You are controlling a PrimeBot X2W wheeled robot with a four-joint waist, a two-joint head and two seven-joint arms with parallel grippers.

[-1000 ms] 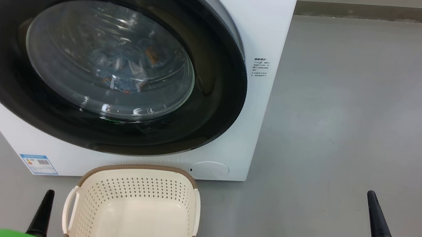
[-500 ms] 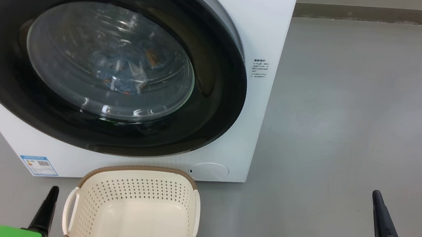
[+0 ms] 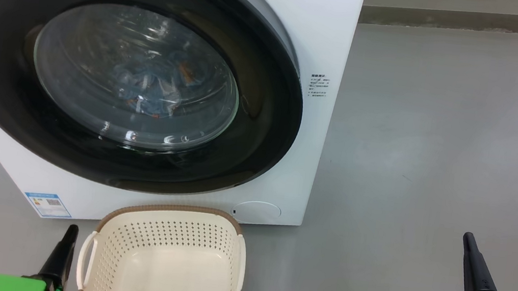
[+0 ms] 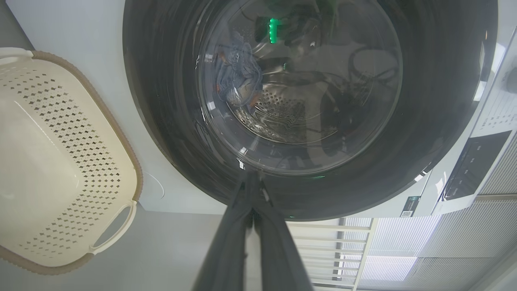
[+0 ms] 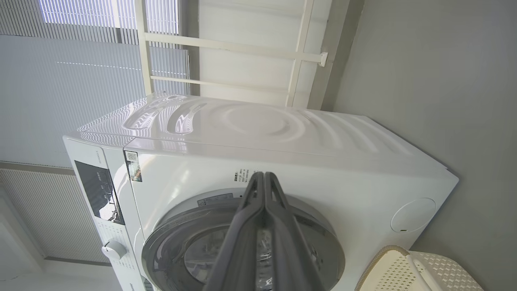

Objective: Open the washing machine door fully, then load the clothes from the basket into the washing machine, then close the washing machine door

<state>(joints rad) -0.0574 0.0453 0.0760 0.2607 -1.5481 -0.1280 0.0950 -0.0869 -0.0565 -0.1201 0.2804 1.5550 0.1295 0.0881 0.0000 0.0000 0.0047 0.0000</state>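
Observation:
The white washing machine [image 3: 324, 35] stands at the upper left, and its round black-ringed door [image 3: 262, 116] lies flat against the front. Behind the glass, the light blue clothes [image 3: 150, 85] rest in the drum; they show in the left wrist view too [image 4: 238, 81]. Below the machine on the floor sits the cream basket [image 3: 166, 257], its bowl bare. My left gripper [image 3: 69, 233] is shut, low beside the basket's left handle. At the lower right my right gripper [image 3: 469, 240] is shut, out over the floor. Both grippers hold nothing.
Grey floor [image 3: 438, 138] spreads to the right of the machine up to a wall base [image 3: 472, 16]. The machine's control panel [image 4: 472, 165] and a white railing [image 5: 226, 60] show in the wrist views.
Both grippers have drifted a little to the right in the head view. The picture has shifted slightly, so the machine sits a touch lower. Door and basket stay put.

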